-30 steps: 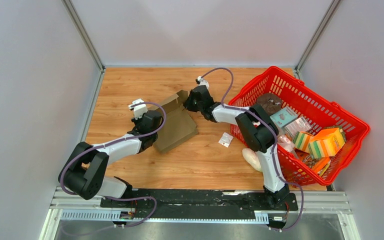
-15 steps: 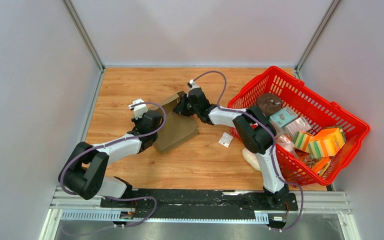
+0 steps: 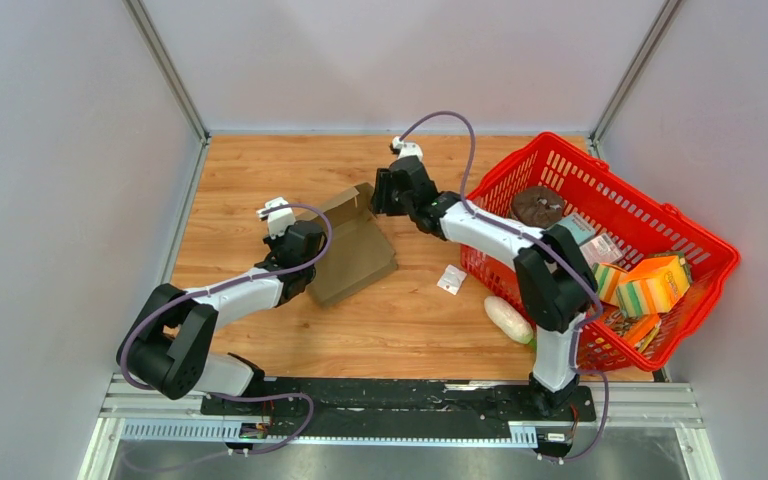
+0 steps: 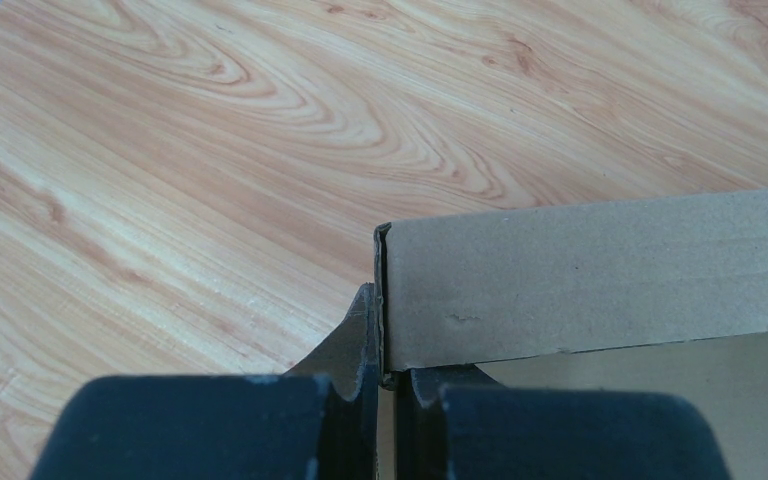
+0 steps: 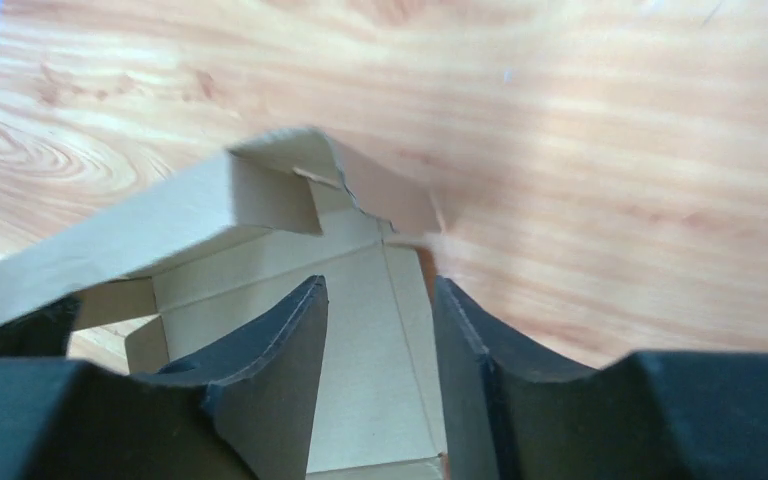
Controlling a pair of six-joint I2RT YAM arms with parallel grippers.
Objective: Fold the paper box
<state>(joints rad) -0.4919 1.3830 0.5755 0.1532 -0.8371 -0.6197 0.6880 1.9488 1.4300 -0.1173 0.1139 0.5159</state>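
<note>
Left wrist: plain brown paper box [image 4: 580, 275] pinched in left jaws.

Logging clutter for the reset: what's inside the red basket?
Inside the red basket: a dark brown round item, a clear packet and striped yellow-orange-green sponges. The right arm covers the basket's near-left part, so what lies under it cannot be seen.

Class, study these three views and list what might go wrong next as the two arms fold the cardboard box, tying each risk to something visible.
1. The left gripper pinches only the end edge of one raised wall of the paper box; it might slip or crease the card there.
2. The right gripper hangs open over the far flap, holding nothing, so that flap may spring back.
</note>
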